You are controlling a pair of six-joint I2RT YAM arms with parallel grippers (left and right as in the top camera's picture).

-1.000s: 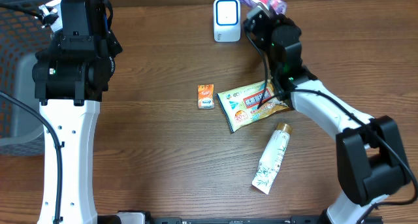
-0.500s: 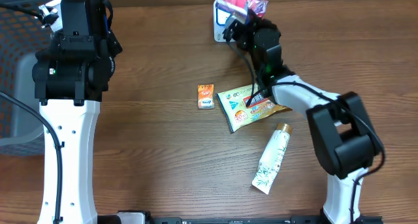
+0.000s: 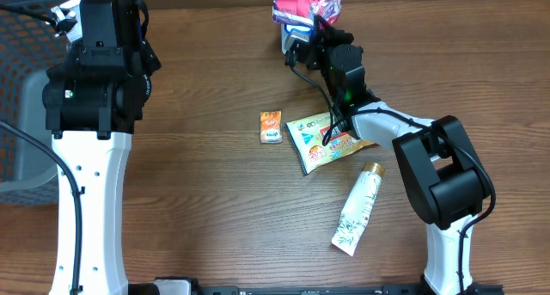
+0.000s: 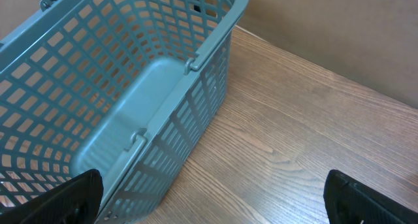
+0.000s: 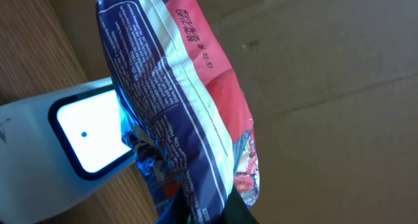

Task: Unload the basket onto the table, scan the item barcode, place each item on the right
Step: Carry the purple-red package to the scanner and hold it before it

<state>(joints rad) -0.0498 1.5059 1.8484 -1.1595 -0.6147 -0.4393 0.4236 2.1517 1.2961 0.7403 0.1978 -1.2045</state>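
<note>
Two arms, one desk (image 3: 215, 218). The right pincer (image 3: 311, 21) is pressed together on one red-and-blue packet (image 3: 307, 3), pinching it by an end. The packet is lifted off the desk at the far edge, directly over the one white scanner (image 5: 72, 139). In the right wrist view the packet stands nearly upright, with a white back seam and a printed date code facing the camera. Its blue edge overlaps the right side of the scanner's lit window; touching or just in front, cannot tell. The left pincer (image 4: 219, 201) is spread wide and holds nothing. It is at the left side of the desk, next to the one teal mesh basket (image 4: 209, 54), with both finger tips at the bottom corners of the left wrist view. Three other items lie loose on the desk, well apart from the left arm. One small orange sachet (image 3: 271, 127) lies mid-desk. One green-and-yellow pouch (image 3: 331, 138) lies just right of it, flat and tilted, with the right arm's cable crossing over it. One white tube (image 3: 358, 211) with a gold cap lies slanted below the pouch, cap end toward it. Counts: one packet held, one scanner, one basket, three loose items.
</note>
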